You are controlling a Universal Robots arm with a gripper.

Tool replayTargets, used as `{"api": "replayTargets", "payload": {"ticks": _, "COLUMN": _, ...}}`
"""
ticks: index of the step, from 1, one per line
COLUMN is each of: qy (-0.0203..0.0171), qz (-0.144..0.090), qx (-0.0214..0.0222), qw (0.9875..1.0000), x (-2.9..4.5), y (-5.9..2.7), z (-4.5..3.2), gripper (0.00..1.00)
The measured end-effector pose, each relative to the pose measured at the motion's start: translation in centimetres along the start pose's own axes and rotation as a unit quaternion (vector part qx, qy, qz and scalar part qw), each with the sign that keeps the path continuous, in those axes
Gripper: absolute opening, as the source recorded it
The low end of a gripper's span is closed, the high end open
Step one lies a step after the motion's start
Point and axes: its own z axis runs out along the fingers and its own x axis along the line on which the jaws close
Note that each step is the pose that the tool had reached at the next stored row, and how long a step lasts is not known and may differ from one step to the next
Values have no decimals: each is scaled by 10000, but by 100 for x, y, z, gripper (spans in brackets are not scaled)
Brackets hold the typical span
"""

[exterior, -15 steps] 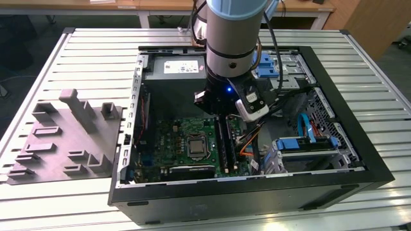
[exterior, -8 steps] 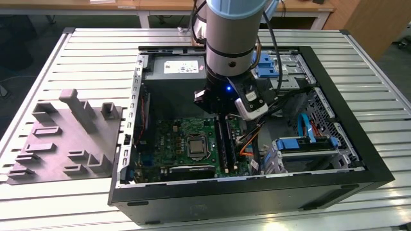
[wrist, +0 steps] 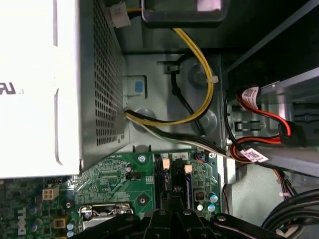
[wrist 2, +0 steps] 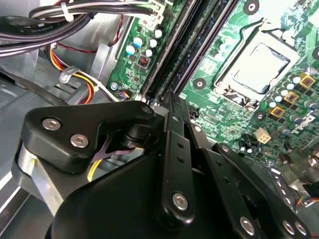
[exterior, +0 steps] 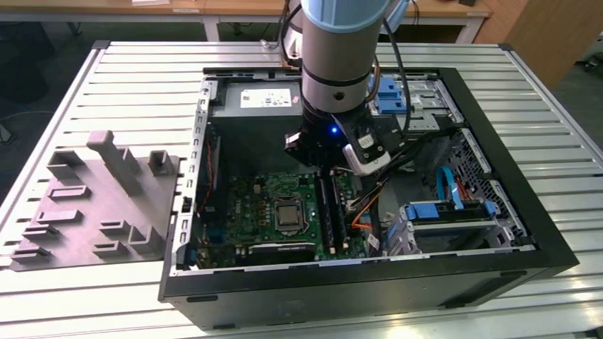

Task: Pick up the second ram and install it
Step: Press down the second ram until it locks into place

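Gripper point(exterior: 325, 168) sits low inside the open computer case point(exterior: 527, 233), at the end of the grey arm point(exterior: 335, 49), right over the memory slots point(exterior: 327, 208) of the green motherboard point(exterior: 254, 205). In the second wrist view the black linkage of the gripper point(wrist 2: 172, 107) comes to a narrow point directly above the long black slots point(wrist 2: 184, 55), and the jaws look drawn close together there. Whether they are clenched on a board or simply closed, I cannot tell, since the linkage hides the tips.

Directly beyond the jaws, in the first wrist view, a thin dark blue strip stands upright in one slot: this looks like the second ram point(wrist: 189, 186), seated between the slot's pale end clips, with another dark slot point(wrist: 159, 184) just beside it. The gripper point(wrist: 172, 204) is just short of that strip.

To one side of the jaws lies the bare processor socket point(wrist 2: 256, 67) with its metal frame; in the exterior view it point(exterior: 285, 214) is towards that view's left of the slots. On the other side of the jaws run bundled cables point(wrist 2: 75, 20), black, yellow and orange. Well beyond the jaws, the perforated power supply point(wrist: 65, 84) fills the case's far end, with a yellow cable point(wrist: 202, 64) looping past it. Outside the case, on the slatted table point(exterior: 141, 70), rests a grey moulded fixture tray point(exterior: 94, 205).
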Motion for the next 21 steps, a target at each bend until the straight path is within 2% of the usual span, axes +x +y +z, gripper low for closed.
{"api": "replayTargets", "payload": {"ticks": 4, "qy": 0, "qz": 0, "qx": 0, "qw": 10000, "x": 4, "y": 28, "z": 35, "gripper": 10}}
{"api": "replayTargets", "payload": {"ticks": 5, "qy": 0, "qz": 1, "qx": -1, "qw": 10000, "x": 9, "y": 73, "z": 67, "gripper": 10}}
{"api": "replayTargets", "payload": {"ticks": 6, "qy": 0, "qz": 0, "qx": -2, "qw": 10000, "x": 9, "y": 76, "z": 79, "gripper": 10}}
{"api": "replayTargets", "payload": {"ticks": 21, "qy": 0, "qz": 0, "qx": 0, "qw": 10000, "x": 12, "y": 78, "z": 133, "gripper": 10}}
